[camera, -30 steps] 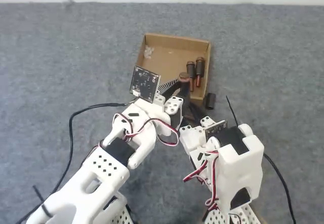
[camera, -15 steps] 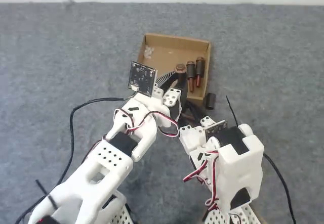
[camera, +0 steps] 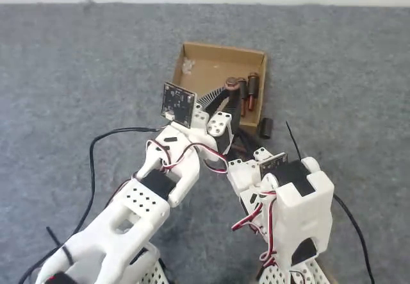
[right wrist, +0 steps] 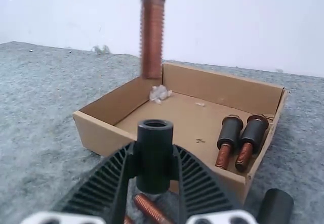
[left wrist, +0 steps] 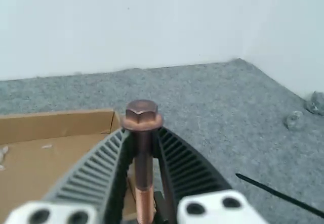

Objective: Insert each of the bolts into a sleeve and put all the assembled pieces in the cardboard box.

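Note:
My left gripper (left wrist: 143, 133) is shut on a copper bolt (left wrist: 143, 117), its hex head above the fingers and its threaded shaft pointing down. In the high view this bolt's head shows over the inside of the cardboard box (camera: 211, 56). My right gripper (right wrist: 153, 154) is shut on an upright black sleeve (right wrist: 154, 138), bore facing up. The bolt's shaft (right wrist: 152, 37) hangs a little above that sleeve, apart from it. Two assembled pieces (right wrist: 229, 135) (right wrist: 250, 133) lie side by side in the box (right wrist: 101, 128).
A loose black sleeve (camera: 265, 127) lies on the grey carpet just outside the box's near right corner. A loose copper bolt (right wrist: 152, 209) lies on the carpet under my right gripper. White scraps (camera: 187, 66) sit in the box's far left corner.
My left gripper has carried the bolt a short way toward the box, its head now beside the assembled pieces in the high view. The right arm has not moved.

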Controlling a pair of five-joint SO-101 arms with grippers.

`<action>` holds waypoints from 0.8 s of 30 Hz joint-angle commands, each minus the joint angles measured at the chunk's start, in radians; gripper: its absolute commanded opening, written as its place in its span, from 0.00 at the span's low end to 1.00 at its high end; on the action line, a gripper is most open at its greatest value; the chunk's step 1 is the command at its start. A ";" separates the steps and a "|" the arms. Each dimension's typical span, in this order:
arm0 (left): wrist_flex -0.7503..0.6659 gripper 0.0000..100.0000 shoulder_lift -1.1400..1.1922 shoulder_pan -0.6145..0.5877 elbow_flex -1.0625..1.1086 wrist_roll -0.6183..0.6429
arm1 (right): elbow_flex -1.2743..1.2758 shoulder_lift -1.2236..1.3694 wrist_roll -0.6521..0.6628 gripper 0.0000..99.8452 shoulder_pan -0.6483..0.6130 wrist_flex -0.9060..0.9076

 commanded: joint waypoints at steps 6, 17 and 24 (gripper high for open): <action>-0.144 0.01 0.160 0.000 -0.027 -0.005 | 0.014 -0.012 -0.008 0.01 0.010 -0.035; -0.147 0.01 0.152 -0.008 0.005 -0.008 | 0.014 -0.012 -0.008 0.01 0.012 -0.035; -0.147 0.01 0.144 -0.009 0.038 -0.009 | 0.014 -0.012 -0.008 0.01 0.013 -0.035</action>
